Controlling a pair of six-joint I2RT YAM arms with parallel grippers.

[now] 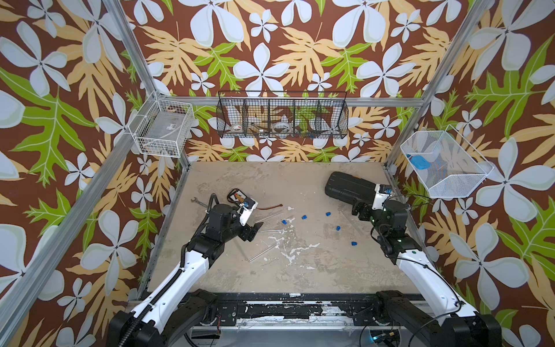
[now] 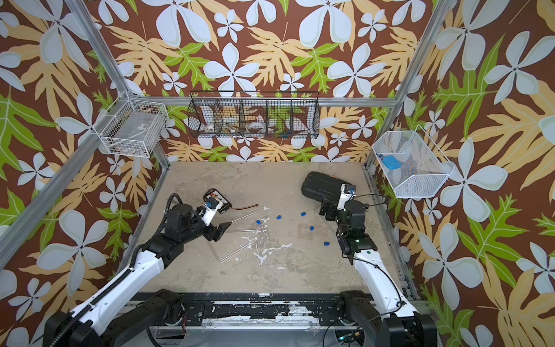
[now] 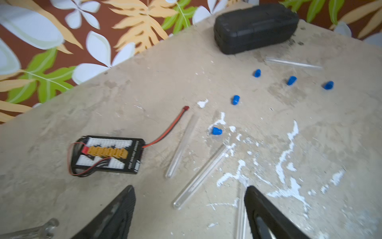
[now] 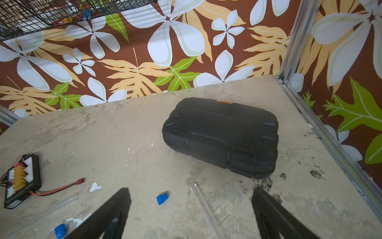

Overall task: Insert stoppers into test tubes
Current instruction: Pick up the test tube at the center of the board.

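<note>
5 small blue stoppers (image 3: 216,131) lie loose beside clear, unplugged test tubes (image 3: 199,177). White mesh basket (image 1: 450,184) holds a blue piece (image 1: 420,162). Left jaws, right jaws: spread wide, empty.

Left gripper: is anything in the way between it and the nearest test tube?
Nothing visible does. In the left wrist view the open left gripper faces the test tube across bare table; the black board lies off to one side.

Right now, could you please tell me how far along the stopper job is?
Done: nothing; all five stoppers lie loose on the table, the visible test tubes unplugged. In hand: nothing; the left gripper and right gripper are open and empty. Left: every stopper.
</note>
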